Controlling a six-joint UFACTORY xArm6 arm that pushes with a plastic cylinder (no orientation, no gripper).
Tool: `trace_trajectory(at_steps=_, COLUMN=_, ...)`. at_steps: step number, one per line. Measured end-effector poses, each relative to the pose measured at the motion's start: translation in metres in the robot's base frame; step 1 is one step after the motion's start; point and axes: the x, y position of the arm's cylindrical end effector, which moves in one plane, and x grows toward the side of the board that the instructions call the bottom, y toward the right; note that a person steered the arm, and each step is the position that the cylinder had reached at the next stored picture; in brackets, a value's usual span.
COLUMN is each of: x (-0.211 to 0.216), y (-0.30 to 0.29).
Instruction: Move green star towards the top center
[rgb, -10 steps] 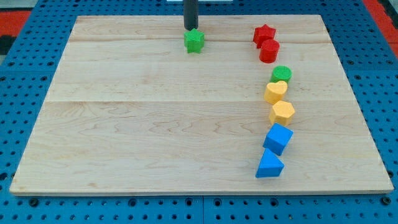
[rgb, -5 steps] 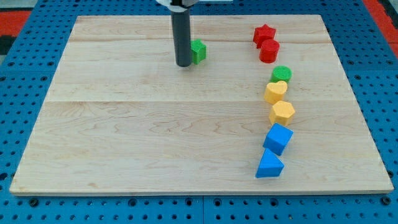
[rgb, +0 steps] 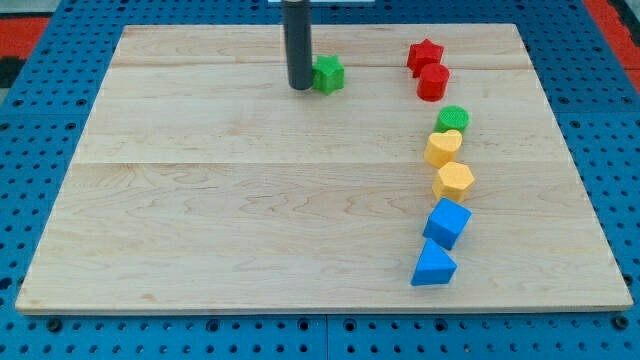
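Eight blocks lie on the wooden tabletop (rgb: 250, 220). I carry no jaws, so no open or closed state applies to them; I end in a straight dark rod, and only my tip (rgb: 299, 87) meets the surface.

Position of my tip: near the view's top, slightly left of centre. The rod stands upright and leaves the view at the top edge.

Position of the task block: the green star (rgb: 327, 74) sits just to the view's right of my tip, touching the rod or very nearly so; I cannot tell whether there is a gap. It lies close to the tabletop's top edge, near the middle of the board's width.

Remaining blocks, all on the view's right, in a loose column from top to bottom:
1. Red star (rgb: 424, 55), uppermost.
2. Red cylinder (rgb: 433, 82), touching the red star just below it.
3. Green cylinder (rgb: 453, 119), a short way below the red cylinder.
4. Yellow heart (rgb: 444, 148), touching the green cylinder's lower edge.
5. Yellow hexagon (rgb: 454, 181), just below the yellow heart.
6. Blue cube (rgb: 447, 223), just below the yellow hexagon.
7. Blue triangle (rgb: 432, 265), lowest, touching the blue cube's lower corner.

This column is well apart from my tip and the green star. A blue perforated base (rgb: 40, 130) surrounds the tabletop.
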Motion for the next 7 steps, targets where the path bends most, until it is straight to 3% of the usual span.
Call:
trace_trajectory(at_steps=1, x=-0.011, y=0.003)
trace_trajectory(at_steps=3, x=0.01, y=0.029)
trace_trajectory(at_steps=7, x=-0.068, y=0.04)
